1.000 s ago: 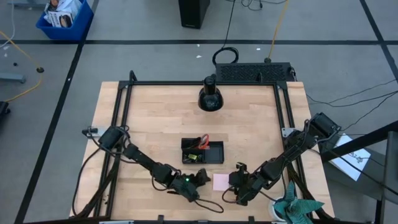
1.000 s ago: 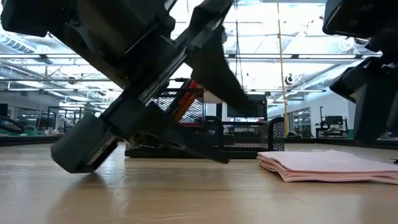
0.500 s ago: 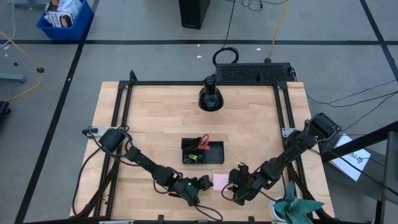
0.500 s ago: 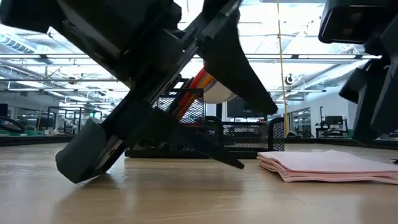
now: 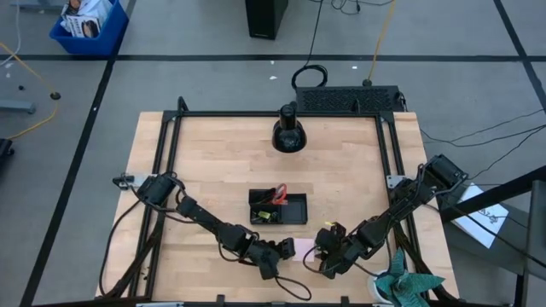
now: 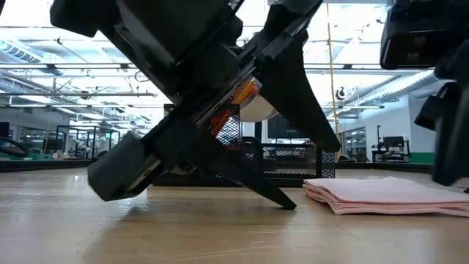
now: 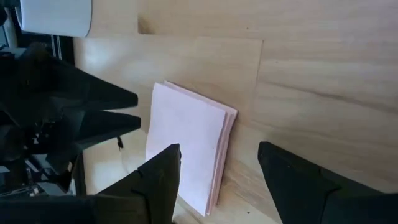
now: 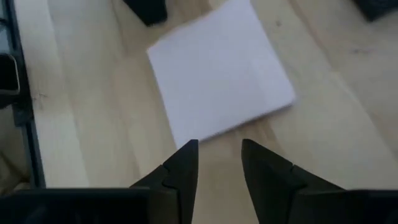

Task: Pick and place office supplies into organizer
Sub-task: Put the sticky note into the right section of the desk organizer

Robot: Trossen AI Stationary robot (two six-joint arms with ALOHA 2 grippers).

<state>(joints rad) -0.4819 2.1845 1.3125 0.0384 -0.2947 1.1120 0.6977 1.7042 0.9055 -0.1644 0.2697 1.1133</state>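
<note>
Evidently both grippers flank the pad (image 5: 304,248) to lift it: left gripper (image 7: 217,180) wide and empty, right gripper (image 8: 219,163) narrowed, holding nothing.

Matt paper pad (image 7: 186,146) on smooth, seemingly varnished wood table (image 5: 213,170).

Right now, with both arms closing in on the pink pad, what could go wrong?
1. Collision: the left pincer and right pincer flank the pink sticky-note pad from opposite sides, close together.
2. Failed pick: the pad lies flat on the table, so the fingers may slide over it or peel off only the top sheets.
3. A push from either side could shove the pad toward the other arm, not toward the organizer.
</note>
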